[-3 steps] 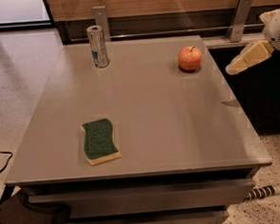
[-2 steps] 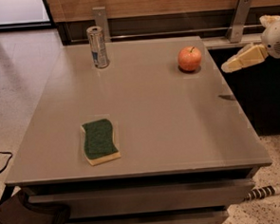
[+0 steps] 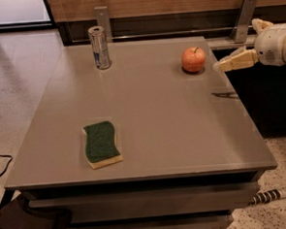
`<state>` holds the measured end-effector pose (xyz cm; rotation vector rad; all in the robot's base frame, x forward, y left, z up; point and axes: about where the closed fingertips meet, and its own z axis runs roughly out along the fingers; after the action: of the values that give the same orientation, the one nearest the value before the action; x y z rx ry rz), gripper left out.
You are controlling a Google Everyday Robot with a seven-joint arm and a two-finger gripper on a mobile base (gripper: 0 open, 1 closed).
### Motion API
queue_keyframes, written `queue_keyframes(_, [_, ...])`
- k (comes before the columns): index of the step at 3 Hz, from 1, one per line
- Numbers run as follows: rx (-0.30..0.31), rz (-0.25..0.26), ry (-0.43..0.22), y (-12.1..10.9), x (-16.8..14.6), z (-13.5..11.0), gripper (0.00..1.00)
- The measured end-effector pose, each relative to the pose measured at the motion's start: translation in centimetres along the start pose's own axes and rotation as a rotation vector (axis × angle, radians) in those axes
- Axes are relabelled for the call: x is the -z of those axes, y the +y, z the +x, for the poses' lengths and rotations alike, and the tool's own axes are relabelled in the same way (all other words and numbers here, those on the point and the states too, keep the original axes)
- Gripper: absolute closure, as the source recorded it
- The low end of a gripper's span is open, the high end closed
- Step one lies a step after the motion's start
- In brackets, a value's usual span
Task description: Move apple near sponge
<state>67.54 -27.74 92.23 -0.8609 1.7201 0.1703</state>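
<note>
Reaching: the tool (image 3: 226,64), empty though I can't tell how open, hangs just right of the apple (image 3: 193,60), needing a grasp next.

Arm (image 3: 280,44) comes in from the right edge of view, in the upper part of the frame. Only its last stretch shows: a white, rounded casing, cut off by the frame edge.

Gripper (image 3: 233,61) projects from the casing toward the left. It is cream-coloured, tapers to a blunt tip, and lies near level with a slight downward slant. The tip hangs free in the air.

A second cream piece (image 3: 260,24) stands up at the casing's upper left, shorter and tilted. I can't tell what it is.
</note>
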Motion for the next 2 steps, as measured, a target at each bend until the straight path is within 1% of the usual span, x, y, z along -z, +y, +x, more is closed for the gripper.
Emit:
queue_keyframes(1, [-0.027,-0.042,-0.012,0.5,-1.6,0.4,0.00])
queue_keyframes(2, [-0.096,-0.112,-0.046,1.3,-4.6,1.4,0.00])
